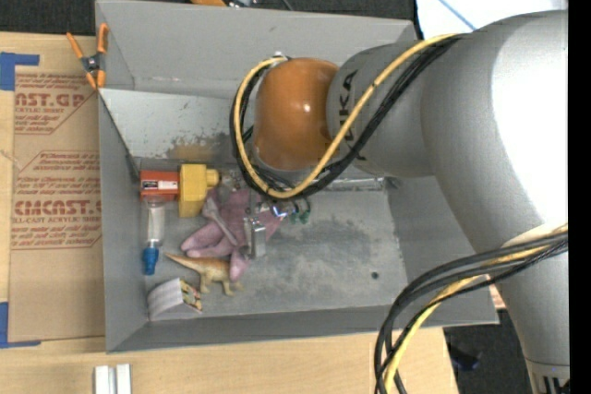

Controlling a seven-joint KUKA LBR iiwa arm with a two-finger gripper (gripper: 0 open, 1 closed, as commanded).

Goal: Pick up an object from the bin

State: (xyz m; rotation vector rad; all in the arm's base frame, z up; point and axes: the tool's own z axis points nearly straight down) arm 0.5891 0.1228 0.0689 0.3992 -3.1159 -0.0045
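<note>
Well, the grey bin (305, 41) spreads beneath me, and my arm (443, 106) with its orange cover (294, 111) leans in over its right half and middle. My claw (257, 235) sits low at the right edge of a mauve toy (217, 231) in the left-hand heap; whether it is open or grips anything, I cannot tell. Around the toy lie a yellow block (194, 187), an orange box (159, 185), a tan dinosaur (211, 268) and a blue-capped tube (152, 240).
</note>
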